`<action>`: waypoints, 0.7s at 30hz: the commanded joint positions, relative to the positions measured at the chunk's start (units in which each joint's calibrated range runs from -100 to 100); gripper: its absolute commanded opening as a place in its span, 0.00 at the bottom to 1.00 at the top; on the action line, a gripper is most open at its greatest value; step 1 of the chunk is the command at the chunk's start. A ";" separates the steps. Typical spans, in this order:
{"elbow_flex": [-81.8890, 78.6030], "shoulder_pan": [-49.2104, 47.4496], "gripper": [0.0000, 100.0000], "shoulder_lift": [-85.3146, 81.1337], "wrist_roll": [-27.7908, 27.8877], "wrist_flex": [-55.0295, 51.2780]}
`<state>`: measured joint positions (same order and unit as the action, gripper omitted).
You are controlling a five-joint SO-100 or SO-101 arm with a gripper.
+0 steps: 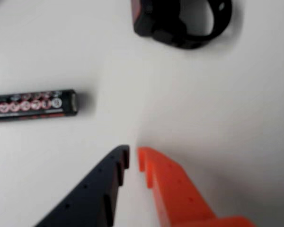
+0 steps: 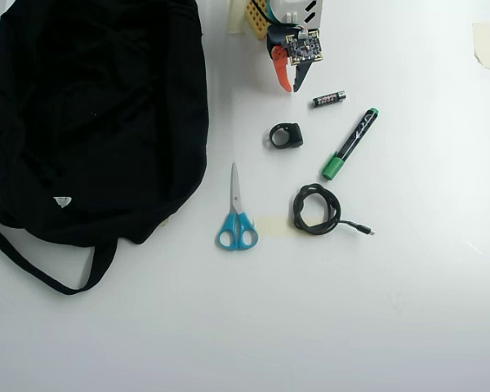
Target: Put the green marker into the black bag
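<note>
The end effector (image 2: pixel 292 85) sits at the top centre of the overhead view, its orange and black fingers drawn nearly together with only a thin gap and nothing between them. In the wrist view the end effector (image 1: pixel 133 158) hangs over bare white counter (image 2: pixel 408 310), empty. Just to its right in the overhead view lies a small battery (image 2: pixel 329 99), and below it a black ring-shaped clip (image 2: pixel 286 135). The green marker (image 2: pixel 350 144) lies further toward the lower right, untouched, its long axis diagonal with the green cap at the lower-left end. The black bag (image 2: pixel 98 114) fills the upper left, well apart, on the opposite side of the end effector from the marker.
</note>
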<state>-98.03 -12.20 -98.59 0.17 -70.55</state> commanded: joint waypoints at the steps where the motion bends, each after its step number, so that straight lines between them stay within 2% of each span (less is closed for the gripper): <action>1: -1.25 -0.22 0.02 -0.42 0.25 -1.29; 21: -1.25 -0.29 0.02 -0.42 -0.01 -1.03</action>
<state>-98.03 -12.20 -98.59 0.17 -70.55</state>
